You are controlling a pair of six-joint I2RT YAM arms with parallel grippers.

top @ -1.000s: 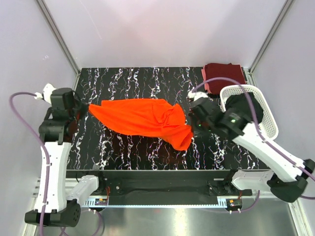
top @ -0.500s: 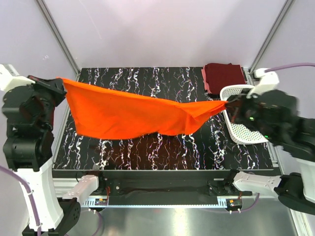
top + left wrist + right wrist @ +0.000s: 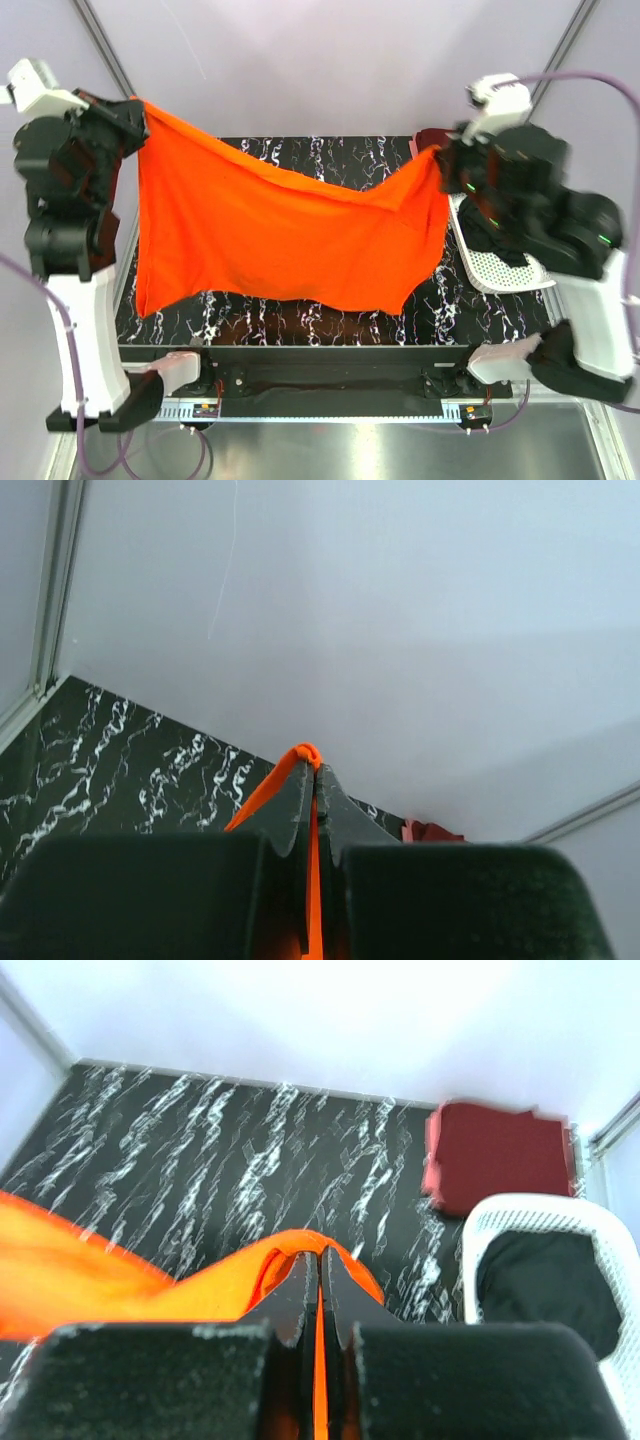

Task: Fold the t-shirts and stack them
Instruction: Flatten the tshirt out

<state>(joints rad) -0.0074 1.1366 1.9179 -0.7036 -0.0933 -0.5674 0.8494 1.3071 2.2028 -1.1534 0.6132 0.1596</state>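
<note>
Raised higher, orange t-shirt (image 3: 280, 235) stretched between left claw (image 3: 137, 108), right claw (image 3: 443, 157)

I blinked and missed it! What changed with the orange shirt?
The left gripper and right gripper rose and spread apart, still pinching the bright orange cloth t-shirt, lifting it off the black marbled table and stretching it wide. The folded maroon t-shirt and white plastic basket stayed put.
</note>
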